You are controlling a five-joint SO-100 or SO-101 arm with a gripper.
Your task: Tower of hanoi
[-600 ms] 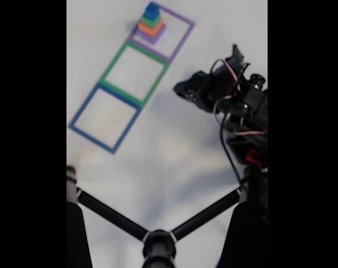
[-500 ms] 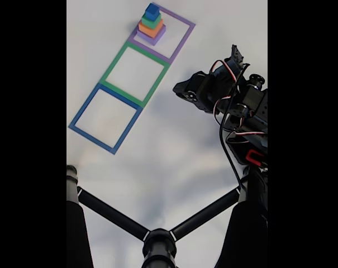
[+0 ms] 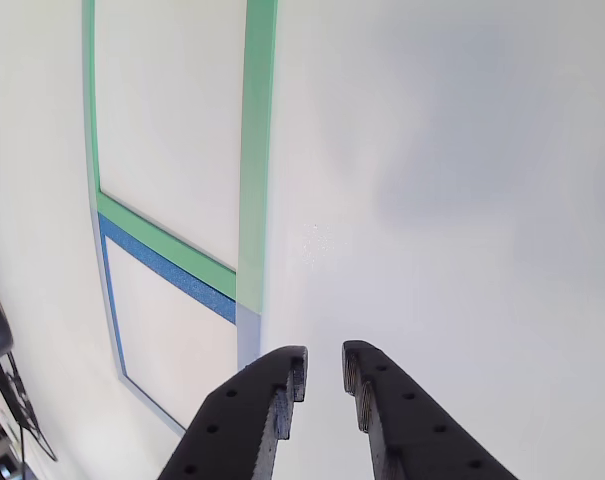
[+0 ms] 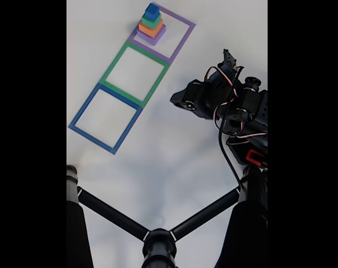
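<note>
In the fixed view, the stack of four foam blocks [image 4: 151, 24] stands at the top of the frame, a little left of centre: a wide purple block [image 4: 152, 37] at the bottom, an orange block [image 4: 151, 28] on it, then a green block [image 4: 151, 20], and a small blue cube [image 4: 152, 10] on top. The stack sits inside the purple square frame [image 4: 182, 39], in its upper left corner. Below and to the left of that frame lies a green square frame [image 4: 114, 68], and below that again a blue square frame [image 4: 82, 111], the three touching edge to edge in a slanted row on the white table [image 4: 157, 162]. The robot arm [image 4: 236, 106] fills the right middle of this view, well apart from the stack. In the other view the gripper [image 3: 324, 372] enters from the bottom edge, its two dark fingers [image 3: 382, 400] slightly parted with a narrow gap between them and nothing held, hanging over bare table just right of the green and blue frames. Black tripod legs [image 4: 113, 215] cross the bottom of the fixed view.
</note>
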